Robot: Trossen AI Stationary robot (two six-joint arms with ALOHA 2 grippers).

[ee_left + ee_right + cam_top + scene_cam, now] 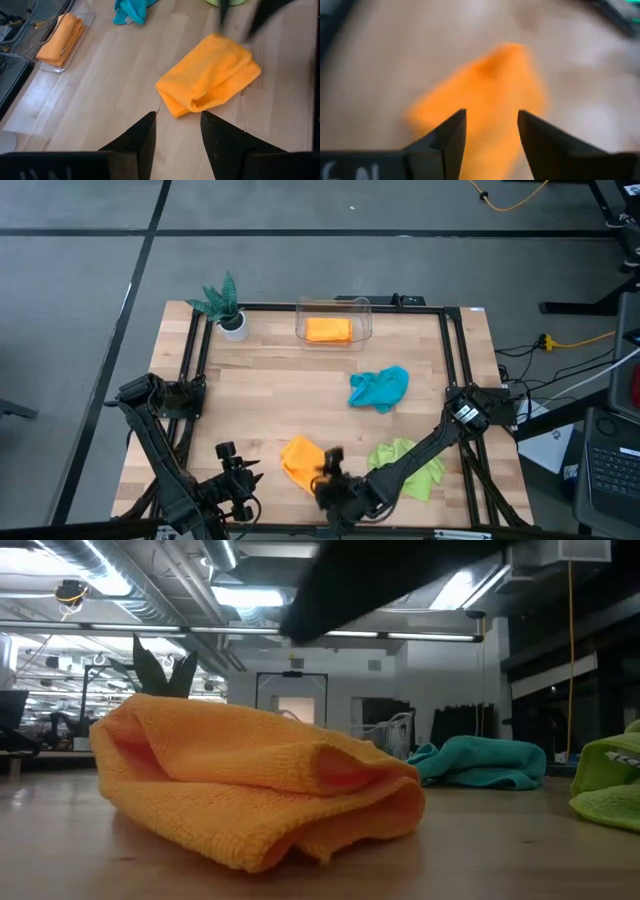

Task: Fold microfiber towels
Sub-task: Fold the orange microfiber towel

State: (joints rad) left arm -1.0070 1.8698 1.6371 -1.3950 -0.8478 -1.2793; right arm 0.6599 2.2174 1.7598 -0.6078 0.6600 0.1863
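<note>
A folded orange towel (300,460) (250,785) (210,75) lies on the wooden table near its front edge, with the fold's rounded edge toward the low camera. My right gripper (491,115) (327,472) hovers open just above the towel's right side, clear of it. My left gripper (177,117) (238,470) waits open to the left of the towel with nothing between its fingers. A crumpled teal towel (380,388) lies at mid-right and a lime green towel (410,465) at front right. Another folded orange towel (328,330) rests in a clear tray.
The clear tray (362,310) stands at the table's far edge, with a small green plant in a white pot (228,310) to its left. A black frame (195,370) runs along the table's sides. Bare wood shows across the middle and left of the table.
</note>
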